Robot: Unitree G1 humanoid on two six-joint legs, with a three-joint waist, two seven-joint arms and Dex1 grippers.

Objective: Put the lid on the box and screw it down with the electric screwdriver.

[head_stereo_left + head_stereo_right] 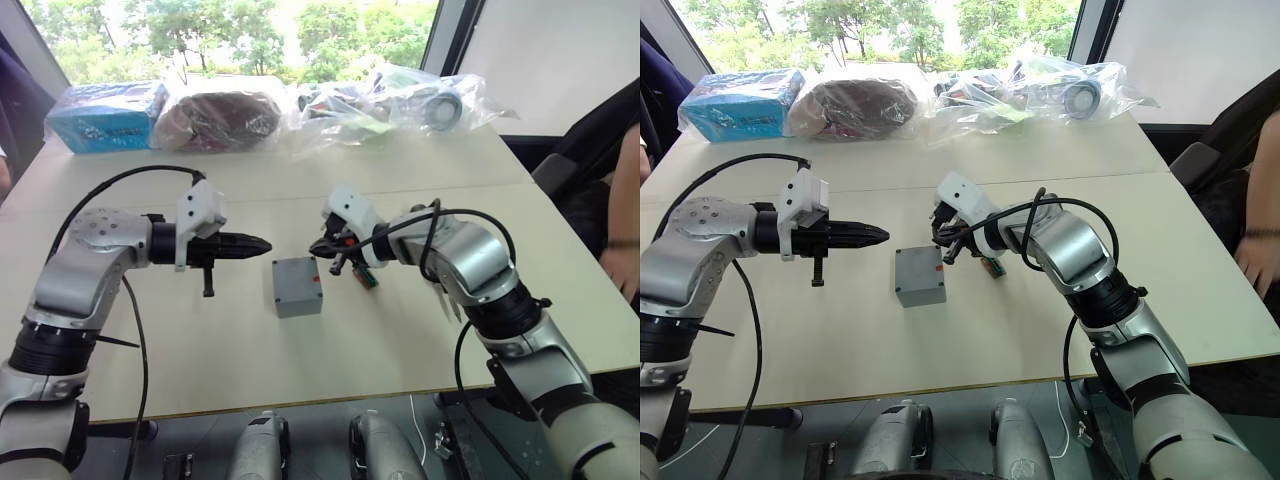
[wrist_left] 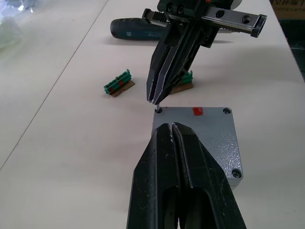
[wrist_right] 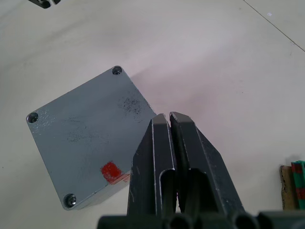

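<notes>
Three screws already sit in the lid [image 3: 81,143]; the clenched right tool [image 2: 155,98] should lower its fourth screw [image 2: 157,109] straight into the bare corner hole, while the left tool [image 1: 262,245], closed and empty, waits beside the box [image 1: 297,297].

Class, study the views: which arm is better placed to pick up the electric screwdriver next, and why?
Right, probably. The electric screwdriver lies on the table just beyond the right gripper, whose shut tips sit at a corner of the lid. The left gripper, also shut, is across the lid from it.

Lid [image 3: 88,138], grey with red mark, seated flat on the box [image 1: 297,287] at table centre; three corner screws visible. Electric screwdriver [image 2: 138,27] apparently lying flat beyond it.
</notes>
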